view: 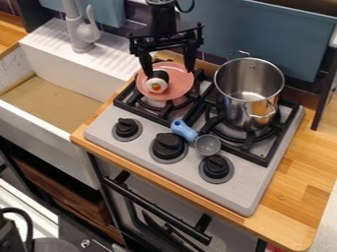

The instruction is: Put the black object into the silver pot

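My fingers (190, 61): spread wide, nothing pinched, hanging above the pink plate (179, 90). Black object (160, 75) is on the plate, low between the tips, nearer the fingertip farther from the pot. Dark wrap, white end with orange patch; looks like a toy sushi roll. Silver pot (230, 106) stands upright beyond my other finger, next burner over, open top. Blue-handled scoop (184, 130) lies well in front of my fingers, by the knobs; not needed.

Handling guess: light, fairly firm or slightly squashy, not fragile; rounded wrap could roll or slip. Should centre over it, then pinch across the dark sides around mid-body, not on the white end. Moderate squeeze. Avoid pressing on the plate, might tip or slide. Pot wall is tall, so lift well clear of its rim before crossing, release over the opening.
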Robot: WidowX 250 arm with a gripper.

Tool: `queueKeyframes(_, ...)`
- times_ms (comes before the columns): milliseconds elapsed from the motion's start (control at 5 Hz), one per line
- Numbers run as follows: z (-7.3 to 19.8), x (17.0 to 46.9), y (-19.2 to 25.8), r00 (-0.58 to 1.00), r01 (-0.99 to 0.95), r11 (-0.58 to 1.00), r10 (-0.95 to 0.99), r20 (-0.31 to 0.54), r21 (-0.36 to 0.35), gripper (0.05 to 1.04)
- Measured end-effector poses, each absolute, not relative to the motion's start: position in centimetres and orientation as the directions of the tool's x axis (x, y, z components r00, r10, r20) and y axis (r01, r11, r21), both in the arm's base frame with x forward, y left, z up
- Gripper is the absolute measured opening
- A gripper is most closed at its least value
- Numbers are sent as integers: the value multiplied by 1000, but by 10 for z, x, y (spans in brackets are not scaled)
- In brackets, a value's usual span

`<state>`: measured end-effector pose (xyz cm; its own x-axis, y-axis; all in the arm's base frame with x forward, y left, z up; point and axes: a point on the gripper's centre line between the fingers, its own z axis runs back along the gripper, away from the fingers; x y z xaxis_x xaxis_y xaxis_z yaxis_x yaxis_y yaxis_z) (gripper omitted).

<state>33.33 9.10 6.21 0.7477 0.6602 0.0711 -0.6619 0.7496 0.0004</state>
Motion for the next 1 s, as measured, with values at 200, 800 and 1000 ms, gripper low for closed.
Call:
queueKeyframes(200, 51, 331, 90, 753, -658, 753, 657, 41, 16, 1001)
queueKeyframes(800, 38, 354, 128, 839, -540, 842, 536, 100, 18, 1001)
queueKeyframes(1000, 34, 354, 133, 849, -525, 849, 519, 103, 51, 1001)
